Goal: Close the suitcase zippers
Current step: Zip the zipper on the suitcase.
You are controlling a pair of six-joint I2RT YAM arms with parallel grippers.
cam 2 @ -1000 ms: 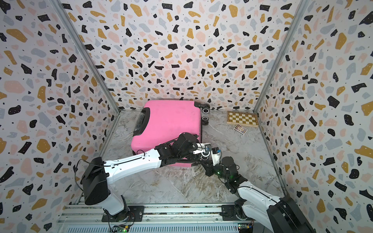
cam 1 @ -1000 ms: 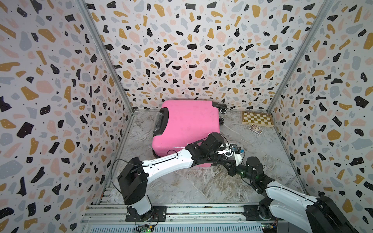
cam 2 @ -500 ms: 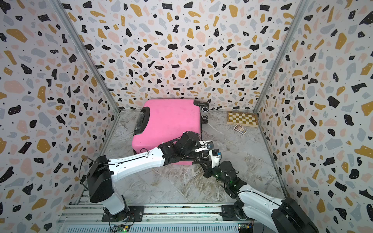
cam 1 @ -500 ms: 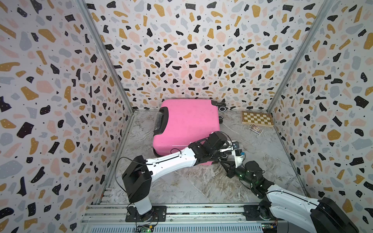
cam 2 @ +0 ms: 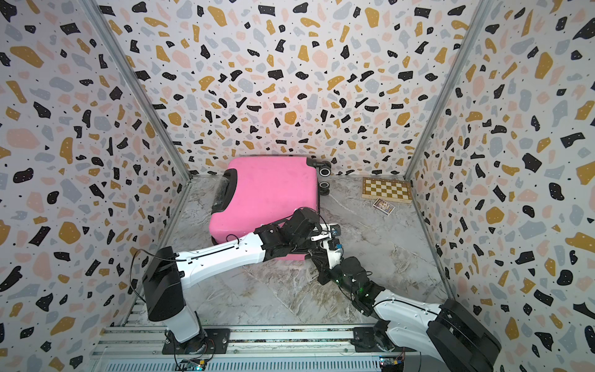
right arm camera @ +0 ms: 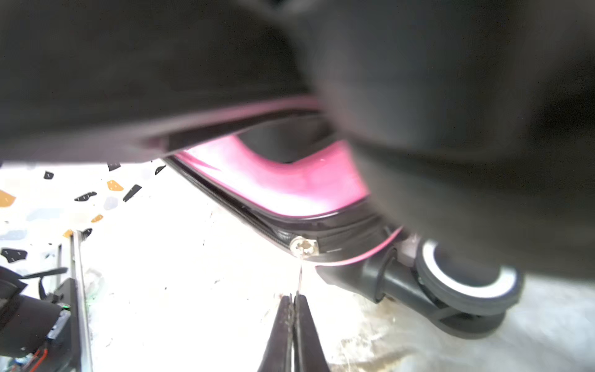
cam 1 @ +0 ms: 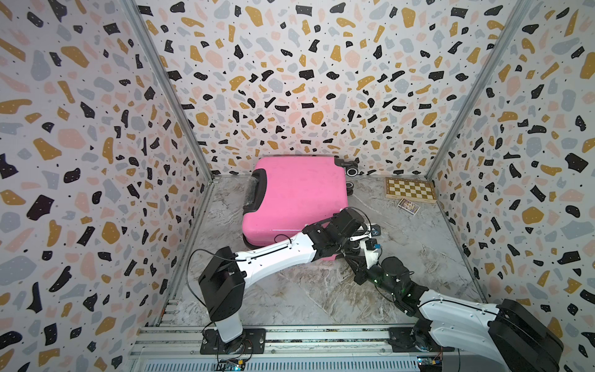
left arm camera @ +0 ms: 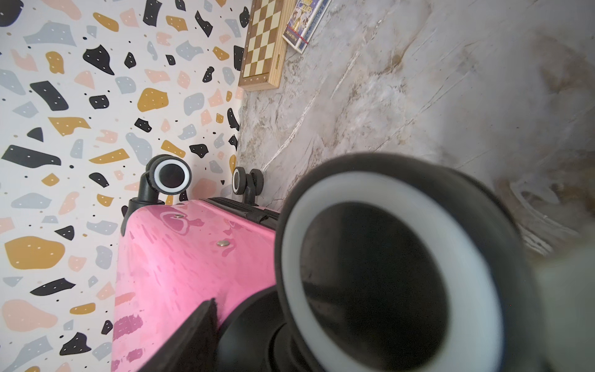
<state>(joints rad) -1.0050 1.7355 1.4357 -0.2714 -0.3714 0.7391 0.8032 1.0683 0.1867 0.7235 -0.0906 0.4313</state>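
Right hand was pinched shut on the metal zipper pull of the black zipper band. Left hand straddled a black, white-ringed wheel; its grip could not be told. Glossy hot-pink hard-shell suitcase lay flat on the marbled desk, near the far wall.

The left arm and right arm wear glossy white, screw-dotted shells between boxy black housings. A thin black cable loops at nine o'clock of the left shoulder; green lights glow on the right wrist. The right gripper has slim, dark, tapered jaws.
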